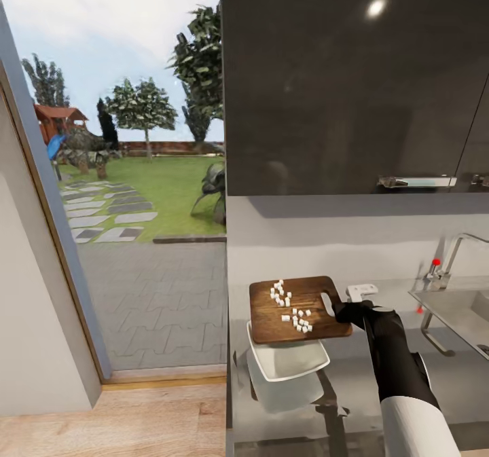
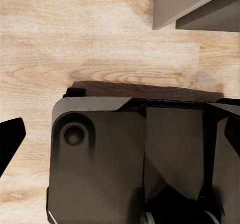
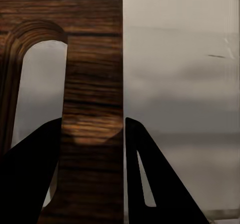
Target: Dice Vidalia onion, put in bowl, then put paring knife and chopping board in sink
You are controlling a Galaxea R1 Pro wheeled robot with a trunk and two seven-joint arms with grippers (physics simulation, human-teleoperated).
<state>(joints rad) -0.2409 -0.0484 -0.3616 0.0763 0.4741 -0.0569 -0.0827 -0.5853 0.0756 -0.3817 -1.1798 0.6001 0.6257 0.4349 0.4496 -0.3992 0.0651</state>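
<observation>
While the right claw (image 1: 337, 305) grips the board (image 1: 299, 309) by its handle end, a finger (image 3: 30, 179) on each side of the wood, the board hangs above the bowl (image 1: 285, 362) on the worktop (image 1: 353, 403), tilted slightly. White onion dice (image 1: 291, 307) lie scattered on the board. To the right sits the sink (image 1: 462, 311) with its tap (image 1: 451, 257), apart from the board. A small white object (image 1: 361, 291) lies just behind the claw. From the left wrist, dark robot body (image 2: 130, 159) over wood floor (image 2: 75, 39) shows; that claw's state I cannot tell.
</observation>
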